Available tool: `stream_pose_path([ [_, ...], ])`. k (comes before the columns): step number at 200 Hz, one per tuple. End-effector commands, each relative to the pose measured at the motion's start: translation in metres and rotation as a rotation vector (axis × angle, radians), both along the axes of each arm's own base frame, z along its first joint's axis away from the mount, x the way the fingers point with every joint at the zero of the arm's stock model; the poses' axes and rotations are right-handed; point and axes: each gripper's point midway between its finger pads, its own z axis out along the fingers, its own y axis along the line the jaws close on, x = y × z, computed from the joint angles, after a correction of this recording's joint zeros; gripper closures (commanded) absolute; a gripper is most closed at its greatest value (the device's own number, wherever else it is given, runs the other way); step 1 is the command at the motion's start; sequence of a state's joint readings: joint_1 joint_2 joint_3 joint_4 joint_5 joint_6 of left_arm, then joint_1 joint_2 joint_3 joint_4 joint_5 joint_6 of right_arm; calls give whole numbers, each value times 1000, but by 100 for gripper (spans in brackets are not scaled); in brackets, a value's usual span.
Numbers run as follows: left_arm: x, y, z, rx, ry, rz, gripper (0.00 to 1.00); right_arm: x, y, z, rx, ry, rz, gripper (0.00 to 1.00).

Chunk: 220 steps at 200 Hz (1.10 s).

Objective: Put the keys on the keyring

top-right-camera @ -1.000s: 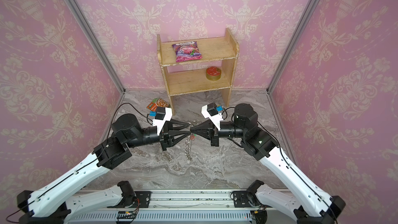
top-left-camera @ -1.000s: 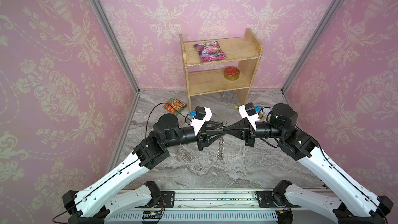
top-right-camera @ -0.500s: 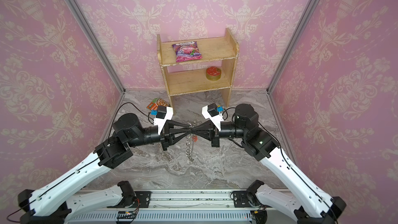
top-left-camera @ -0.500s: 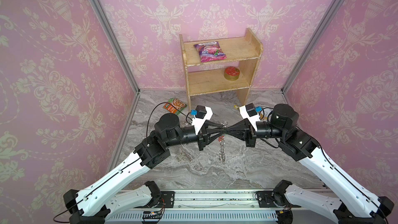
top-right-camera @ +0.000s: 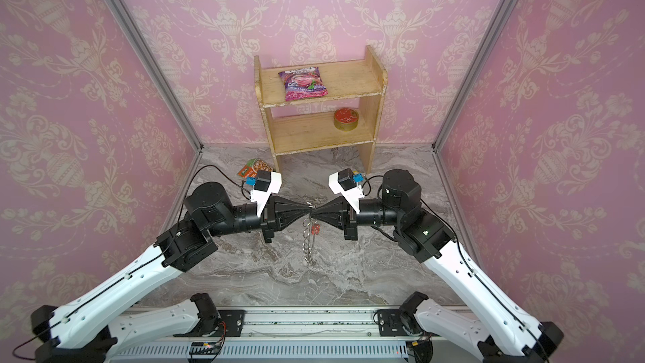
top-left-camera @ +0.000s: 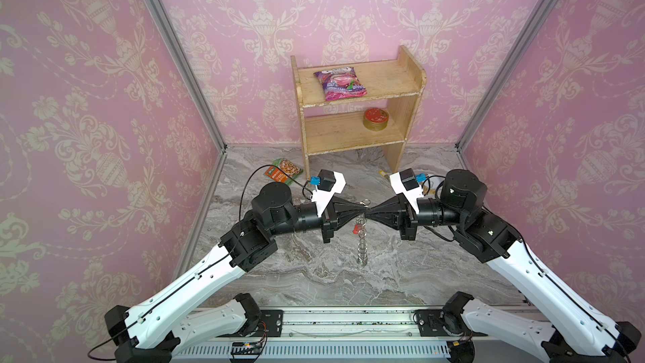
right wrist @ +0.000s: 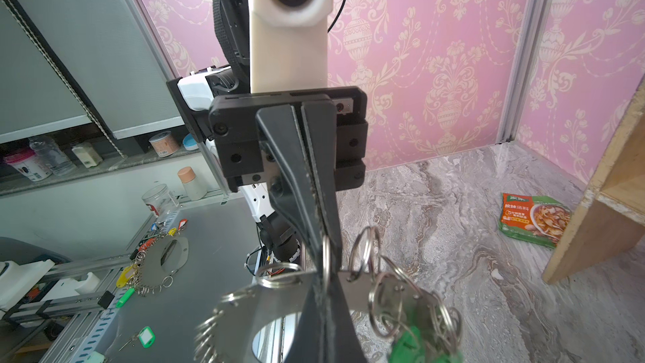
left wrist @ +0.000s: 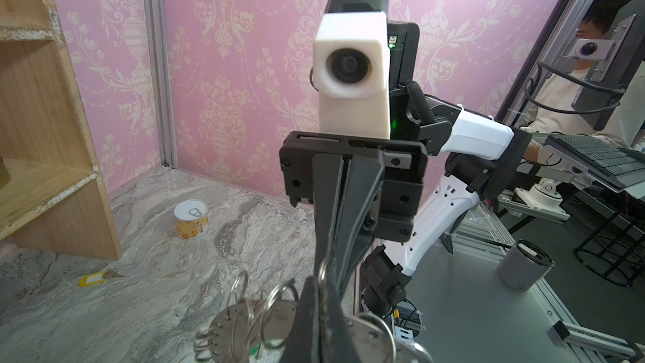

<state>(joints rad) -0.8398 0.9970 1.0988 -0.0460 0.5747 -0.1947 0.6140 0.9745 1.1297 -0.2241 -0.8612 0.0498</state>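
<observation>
The grey metal keyring (top-left-camera: 363, 239) (top-right-camera: 308, 239) hangs edge-on above the marble floor between my two grippers, which meet tip to tip. My left gripper (top-left-camera: 362, 209) (left wrist: 321, 312) is shut on the ring's upper rim among its wire loops. From the other side my right gripper (top-left-camera: 371, 210) (right wrist: 326, 309) is shut on that same rim. The ring's plate (left wrist: 237, 323) (right wrist: 251, 312) shows beside each pair of fingers. A key with a red tag (top-left-camera: 355, 228) (top-right-camera: 316, 229) and one with a green tag (right wrist: 408, 343) hang from the loops. A yellow-tagged key (left wrist: 91, 279) (top-left-camera: 383, 173) lies on the floor by the shelf leg.
A wooden shelf (top-left-camera: 356, 123) stands at the back wall with a pink packet (top-left-camera: 340, 83) on top and a gold tin (top-left-camera: 375, 119) below. A soup packet (top-left-camera: 284, 170) (right wrist: 534, 219) lies left of it. A small can (left wrist: 191, 218) stands on the floor at the right.
My left gripper's jaws, spread a second ago, have closed onto the keyring's rim. The right gripper has kept its hold and place.
</observation>
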Motion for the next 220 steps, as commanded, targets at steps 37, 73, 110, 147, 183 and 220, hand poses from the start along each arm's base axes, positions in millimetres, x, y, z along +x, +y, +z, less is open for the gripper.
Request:
stream_pose_path([
  [37,-10,12,1,170,-126,-15,100,-11,-24,11,-122,-124,-79,73],
  [73,-11,13,1,254,-174,-34,100,-18,-20,15,-116,-107,-24,73],
  [110,-11,11,4,279,-196,-49,100,-19,-16,21,-77,-110,2,80],
  [147,-13,8,5,282,-202,-63,100,-18,-10,22,-66,-89,38,82],
  [183,-14,7,6,276,-205,-69,100,-13,-3,14,-79,-64,50,82],
  [220,-15,6,7,276,-211,-70,100,-11,0,10,-86,-54,58,83],
])
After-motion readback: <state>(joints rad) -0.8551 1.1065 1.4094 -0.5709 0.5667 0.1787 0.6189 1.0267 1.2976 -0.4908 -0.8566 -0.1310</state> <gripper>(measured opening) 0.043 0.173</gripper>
